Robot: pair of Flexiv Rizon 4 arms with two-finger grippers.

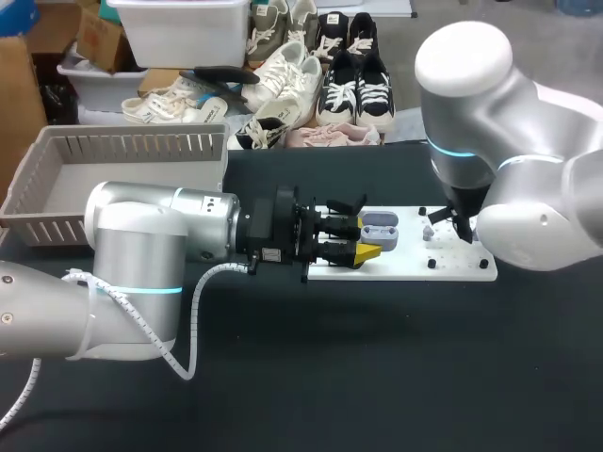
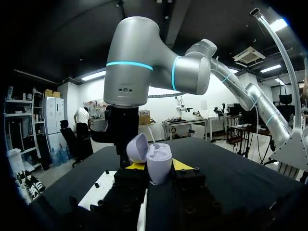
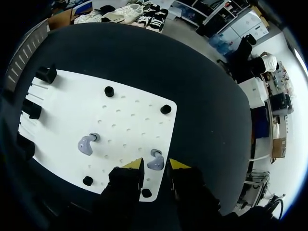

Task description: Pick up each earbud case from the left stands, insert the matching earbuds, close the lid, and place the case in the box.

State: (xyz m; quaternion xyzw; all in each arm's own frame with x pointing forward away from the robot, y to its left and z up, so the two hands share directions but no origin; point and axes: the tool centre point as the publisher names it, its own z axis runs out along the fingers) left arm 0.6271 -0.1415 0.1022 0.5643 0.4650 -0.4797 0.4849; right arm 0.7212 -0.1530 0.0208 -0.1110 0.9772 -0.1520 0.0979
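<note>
Black table [image 1: 377, 377] — on it a white perforated board [image 1: 405, 266] and, toward the left, a grey slatted box [image 1: 141, 146].

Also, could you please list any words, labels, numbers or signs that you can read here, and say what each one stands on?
There is no text that can be read.
The earbud case, the earbuds, the white board and the grey basket all show plain surfaces with no print, label or number.
</note>
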